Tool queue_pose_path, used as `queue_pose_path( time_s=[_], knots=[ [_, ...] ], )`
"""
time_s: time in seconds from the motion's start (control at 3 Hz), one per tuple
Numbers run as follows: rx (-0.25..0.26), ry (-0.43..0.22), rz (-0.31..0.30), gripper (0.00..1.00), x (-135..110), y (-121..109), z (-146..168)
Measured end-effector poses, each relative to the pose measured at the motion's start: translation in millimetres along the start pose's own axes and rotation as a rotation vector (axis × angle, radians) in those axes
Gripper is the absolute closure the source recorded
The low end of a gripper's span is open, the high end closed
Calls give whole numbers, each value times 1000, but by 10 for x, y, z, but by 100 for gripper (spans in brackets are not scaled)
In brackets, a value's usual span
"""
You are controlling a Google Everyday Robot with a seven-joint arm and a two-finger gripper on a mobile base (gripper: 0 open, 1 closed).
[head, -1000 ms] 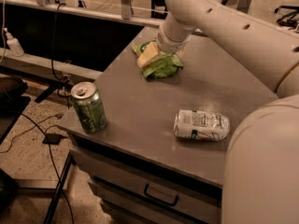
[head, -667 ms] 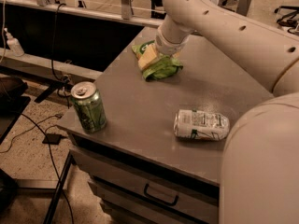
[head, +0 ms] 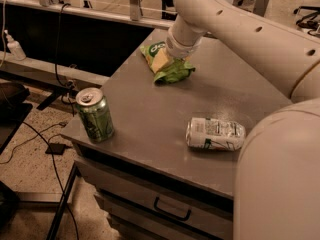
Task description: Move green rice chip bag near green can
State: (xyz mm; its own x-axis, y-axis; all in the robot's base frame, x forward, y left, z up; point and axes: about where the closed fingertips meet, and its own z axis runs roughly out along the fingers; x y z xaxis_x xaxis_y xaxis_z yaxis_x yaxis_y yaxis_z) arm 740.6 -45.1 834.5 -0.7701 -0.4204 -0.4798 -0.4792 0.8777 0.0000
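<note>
The bag [head: 176, 72] lies on the table [head: 145, 124] well beyond the green can [head: 95, 115], far and right of it, its long axis seemingly slanting across, not toward it. The gripper [head: 170, 59] is down on the bag. The wrist hides it, so I cannot tell if it grips.

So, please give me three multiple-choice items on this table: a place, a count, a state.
1. Where on the table does the green can stand? A. near corner, picture's left B. far edge C. middle
2. How many cans are there? A. one B. two C. three
3. The silver-white can is: A. upright B. on its side C. atop the green can
Answers: 1 A, far from the green rice chip bag, where the gripper is; 2 B, one green, one silver-white; 3 B, its long side rests on the table.
</note>
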Motion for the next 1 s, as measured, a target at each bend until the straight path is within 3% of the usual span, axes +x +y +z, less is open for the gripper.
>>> queue_pose_path(
  time_s=[0.33,1.0],
  knots=[
    [0,0,0,100,-2,0,-3],
    [-40,-31,-199,100,-175,-436,-641]
  ],
)
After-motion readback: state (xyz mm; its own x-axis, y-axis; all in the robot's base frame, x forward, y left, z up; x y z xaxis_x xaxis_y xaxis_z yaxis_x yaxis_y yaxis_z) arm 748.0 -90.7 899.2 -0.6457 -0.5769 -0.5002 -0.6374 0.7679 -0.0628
